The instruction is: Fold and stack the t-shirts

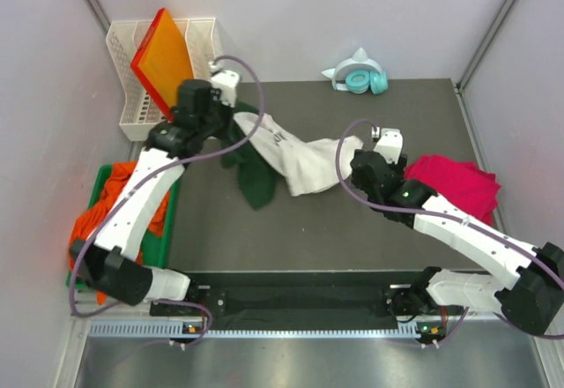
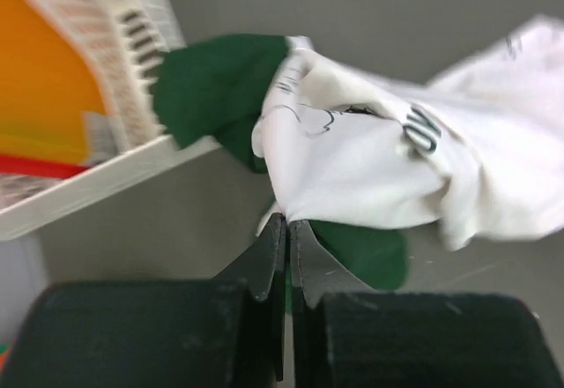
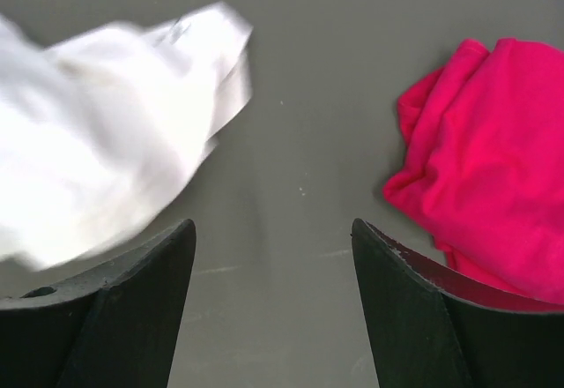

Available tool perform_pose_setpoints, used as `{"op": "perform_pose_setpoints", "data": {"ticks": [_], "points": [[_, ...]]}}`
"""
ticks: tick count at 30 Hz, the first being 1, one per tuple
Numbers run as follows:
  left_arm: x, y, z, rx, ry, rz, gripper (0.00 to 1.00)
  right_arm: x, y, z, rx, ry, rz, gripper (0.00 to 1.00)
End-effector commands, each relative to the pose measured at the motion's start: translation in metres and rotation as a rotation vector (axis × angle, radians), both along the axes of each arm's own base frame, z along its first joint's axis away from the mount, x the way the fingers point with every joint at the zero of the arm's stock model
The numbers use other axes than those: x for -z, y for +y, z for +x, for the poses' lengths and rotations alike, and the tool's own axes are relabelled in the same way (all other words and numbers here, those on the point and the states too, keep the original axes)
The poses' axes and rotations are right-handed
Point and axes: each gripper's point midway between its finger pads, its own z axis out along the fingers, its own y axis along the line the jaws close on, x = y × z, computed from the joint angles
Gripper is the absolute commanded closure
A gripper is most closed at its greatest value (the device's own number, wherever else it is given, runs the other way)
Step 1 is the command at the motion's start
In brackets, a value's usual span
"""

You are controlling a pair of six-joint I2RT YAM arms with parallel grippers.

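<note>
My left gripper (image 1: 234, 111) (image 2: 288, 220) is shut on an edge of the white t-shirt (image 1: 295, 159) (image 2: 370, 159), holding it lifted at the back left of the dark table (image 1: 352, 229). The shirt stretches down to the right. Its dark green sleeves hang and lie bunched beneath it. My right gripper (image 1: 374, 154) (image 3: 273, 225) is open over bare table, with the white t-shirt (image 3: 97, 167) on its left and a crumpled pink t-shirt (image 1: 454, 185) (image 3: 493, 167) on its right. Nothing is between its fingers.
A white basket (image 1: 132, 110) (image 2: 97, 176) holding an orange panel (image 1: 163, 53) stands at the back left, close to my left gripper. A green bin (image 1: 167, 225) with an orange garment (image 1: 110, 203) sits at the left edge. Teal headphones (image 1: 357, 79) lie at the back.
</note>
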Motion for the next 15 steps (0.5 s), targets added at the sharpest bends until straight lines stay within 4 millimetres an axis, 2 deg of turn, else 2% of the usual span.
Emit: {"op": "perform_pose_setpoints", "data": {"ticks": [1,2,4,5,7,9,13,14,15], "points": [[-0.036,0.052,-0.024,-0.043,-0.055,0.085,1.0,-0.005,0.01,0.005,-0.023,-0.047,0.037,0.29],[-0.036,0.067,-0.024,-0.077,-0.058,0.093,1.0,-0.004,0.015,0.007,-0.032,-0.048,0.051,0.29],[-0.029,0.082,-0.03,-0.108,-0.043,0.103,1.0,0.003,0.019,0.008,-0.047,-0.035,0.05,0.29],[-0.019,0.089,-0.033,-0.127,-0.022,0.105,1.0,0.005,0.024,0.009,-0.06,-0.033,0.063,0.3],[-0.018,0.094,-0.037,-0.144,-0.031,0.104,1.0,0.012,0.031,0.012,-0.082,-0.016,0.067,0.31],[-0.016,0.098,-0.041,-0.161,-0.036,0.099,1.0,0.014,0.047,0.012,-0.145,-0.001,0.083,0.33],[-0.014,0.097,-0.038,-0.181,-0.031,0.077,1.0,0.034,0.101,0.005,-0.311,0.061,0.029,0.35],[-0.01,0.096,-0.036,-0.183,-0.02,0.072,1.0,0.027,0.127,-0.003,-0.386,0.056,0.02,0.35],[-0.009,0.095,-0.035,-0.183,-0.017,0.067,1.0,0.044,0.144,-0.007,-0.429,0.097,-0.021,0.35]]}}
